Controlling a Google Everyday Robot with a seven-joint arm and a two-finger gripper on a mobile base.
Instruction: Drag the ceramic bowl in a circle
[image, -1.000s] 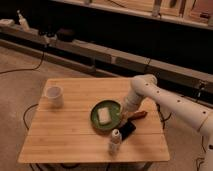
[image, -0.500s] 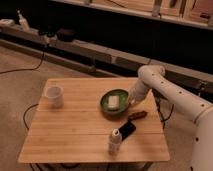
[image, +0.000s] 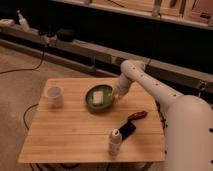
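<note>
The ceramic bowl (image: 99, 97) is a shallow green dish with a darker rim and a pale rectangular block (image: 98, 96) inside. It sits on the wooden table (image: 65, 135), near the far middle. My gripper (image: 116, 96) is at the bowl's right rim, at the end of the white arm (image: 145, 82) that reaches in from the right. The gripper's tip is hidden against the rim.
A small white mug (image: 54, 96) stands at the table's left. A small white bottle (image: 115, 141) stands near the front edge. A black object (image: 127, 131) and a brown-handled item (image: 136, 115) lie on the right side. Shelving and cables run behind the table.
The bowl and the gripper moved together: first away and to the right, then to the left along the far side of the table. The other items stayed put.
</note>
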